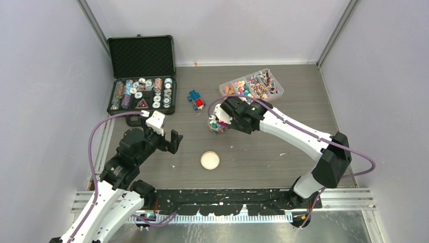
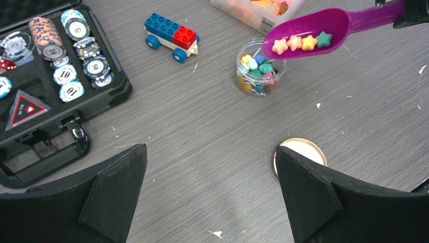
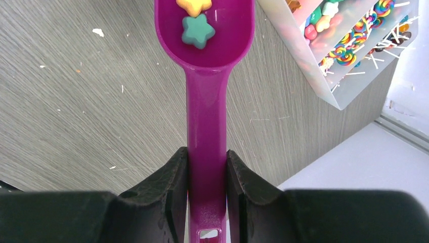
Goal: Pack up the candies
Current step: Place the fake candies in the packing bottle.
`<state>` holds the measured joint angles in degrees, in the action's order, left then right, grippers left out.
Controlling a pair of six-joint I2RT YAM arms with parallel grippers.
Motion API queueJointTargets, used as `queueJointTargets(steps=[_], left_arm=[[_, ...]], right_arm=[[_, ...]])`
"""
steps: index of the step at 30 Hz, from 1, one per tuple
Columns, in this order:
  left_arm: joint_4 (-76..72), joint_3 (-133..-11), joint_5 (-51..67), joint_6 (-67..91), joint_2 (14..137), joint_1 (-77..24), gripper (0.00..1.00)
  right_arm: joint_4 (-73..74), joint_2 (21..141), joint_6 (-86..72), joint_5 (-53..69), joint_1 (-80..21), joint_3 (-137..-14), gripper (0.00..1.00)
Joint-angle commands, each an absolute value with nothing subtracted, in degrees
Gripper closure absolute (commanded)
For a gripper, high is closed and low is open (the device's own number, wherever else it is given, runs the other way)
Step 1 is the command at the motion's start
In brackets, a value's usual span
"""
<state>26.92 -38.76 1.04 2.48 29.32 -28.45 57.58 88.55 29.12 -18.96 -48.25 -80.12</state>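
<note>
The right gripper (image 3: pixel 207 172) is clamped on the handle of a purple scoop (image 2: pixel 313 28), one finger on each side of the handle. The scoop's bowl carries four star candies (image 2: pixel 301 43), peach, pink, yellow and teal, in a row. In the left wrist view the bowl hangs level just over the far right rim of a small clear jar (image 2: pixel 259 68), which stands upright on the bench (image 2: pixel 202 116) and is already largely filled with mixed-colour candies. More candies, with swirl lollipops among them, lie in a clear divided tray (image 1: pixel 253 86) at the back of the bench, just right of centre, behind the right arm. The left gripper (image 2: pixel 210 152) hovers above the bench with its jaws wide apart, holding nothing. A round lid (image 2: pixel 300 150) lies flat near its right finger, well apart from the jar. A toy car (image 2: pixel 171 36) sits left of the jar, and an open black case (image 1: pixel 141 76) with chips (image 2: pixel 76 50) lies at the far left.
</note>
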Motion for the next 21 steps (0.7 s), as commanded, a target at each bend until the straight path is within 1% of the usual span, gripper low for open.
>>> queueJointTargets(steps=[1,21], left_arm=[[25.5,-38.9,0.4,1.9,28.6,-28.6,0.0],[25.4,-38.8,0.4,1.7,28.2,-28.7,0.0]], right_arm=[[60.3,88.9,29.6,-24.8,-50.0,-83.6,1.0],[62.7,92.0,28.7,-33.9,-53.6,-84.5,1.0]])
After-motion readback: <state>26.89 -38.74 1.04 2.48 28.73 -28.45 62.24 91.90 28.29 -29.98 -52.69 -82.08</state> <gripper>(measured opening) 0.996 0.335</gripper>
